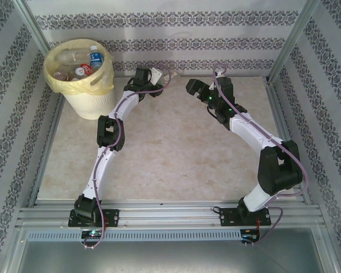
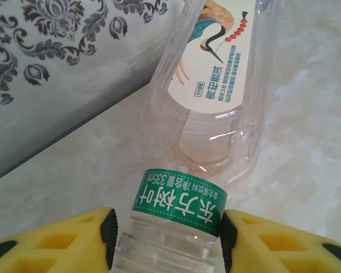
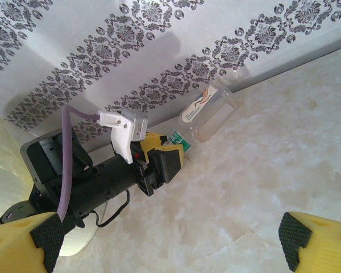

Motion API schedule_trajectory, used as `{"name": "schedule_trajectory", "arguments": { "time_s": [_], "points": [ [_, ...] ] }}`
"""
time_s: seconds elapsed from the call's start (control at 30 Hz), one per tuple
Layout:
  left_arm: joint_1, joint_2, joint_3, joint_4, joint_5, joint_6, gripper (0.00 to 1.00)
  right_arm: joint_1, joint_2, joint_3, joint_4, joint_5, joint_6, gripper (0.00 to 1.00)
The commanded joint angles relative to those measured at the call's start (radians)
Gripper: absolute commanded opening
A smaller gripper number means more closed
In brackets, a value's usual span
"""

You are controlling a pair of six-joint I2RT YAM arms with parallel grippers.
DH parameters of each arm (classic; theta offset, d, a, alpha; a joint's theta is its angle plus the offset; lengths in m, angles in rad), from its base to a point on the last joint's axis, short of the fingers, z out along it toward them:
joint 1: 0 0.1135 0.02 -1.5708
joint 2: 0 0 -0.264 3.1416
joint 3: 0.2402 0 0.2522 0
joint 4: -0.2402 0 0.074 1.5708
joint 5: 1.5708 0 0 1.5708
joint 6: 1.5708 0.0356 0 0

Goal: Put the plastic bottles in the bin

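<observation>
bin (image 1: 96, 99): far-left corner of desk (image 1: 176, 148), round cream bucket, pale yellow liner folded over rim; top view shows plastic bottles (image 1: 82, 63) inside, red and blue labels
left gripper (image 2: 167, 234): yellow fingers, black pads, part open around green-banded neck of clear bottle (image 2: 210, 114); slight gap visible in its wrist view
clear bottle: lying on desk at foot of patterned wall (image 2: 57, 74); smooth, transparent, white label with crane drawing
right gripper (image 3: 170, 247): fingers wide apart, holding nothing, over marbled beige desk; its view catches left gripper side-on
</observation>
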Motion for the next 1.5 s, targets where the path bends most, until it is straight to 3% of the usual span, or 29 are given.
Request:
{"name": "schedule_trajectory", "arguments": {
  "time_s": [0.0, 0.07, 0.13, 0.33, 0.53, 0.73, 0.9, 1.27, 1.37, 1.47],
  "points": [
    [0.007, 0.013, 0.03, 0.007, 0.048, -0.017, 0.55, 0.0, -0.009, 0.029, 0.004, 0.014, 0.0, 0.98],
    [0.003, 0.013, 0.027, 0.007, 0.038, -0.012, 0.65, -0.001, -0.02, 0.023, 0.003, 0.019, -0.005, 0.98],
    [0.004, 0.016, 0.028, 0.004, 0.037, -0.005, 0.69, 0.0, -0.031, 0.016, 0.001, 0.026, -0.011, 0.98],
    [0.004, 0.013, 0.033, -0.033, 0.038, 0.022, 0.62, -0.001, -0.045, 0.012, -0.006, 0.045, -0.028, 0.98],
    [0.002, -0.001, 0.033, -0.121, 0.038, 0.035, 0.45, 0.0, -0.048, 0.021, -0.007, 0.044, -0.029, 0.98],
    [0.003, -0.066, 0.001, -0.167, 0.036, -0.004, 0.37, -0.001, -0.073, 0.014, -0.013, 0.047, -0.04, 0.98],
    [-0.008, -0.233, -0.232, -0.125, -0.006, -0.067, 0.37, -0.001, -0.128, -0.023, -0.009, 0.061, -0.048, 0.98],
    [-0.081, -0.711, -1.03, 0.054, -0.213, -0.241, 0.37, 0.001, -0.248, -0.127, 0.004, 0.086, -0.05, 0.98],
    [-0.12, -0.805, -1.178, 0.053, -0.307, -0.271, 0.44, 0.001, -0.272, -0.145, 0.006, 0.094, -0.053, 0.98],
    [-0.132, -0.861, -1.223, 0.01, -0.336, -0.332, 0.69, 0.001, -0.285, -0.15, 0.001, 0.096, -0.062, 0.98]
  ]
}}
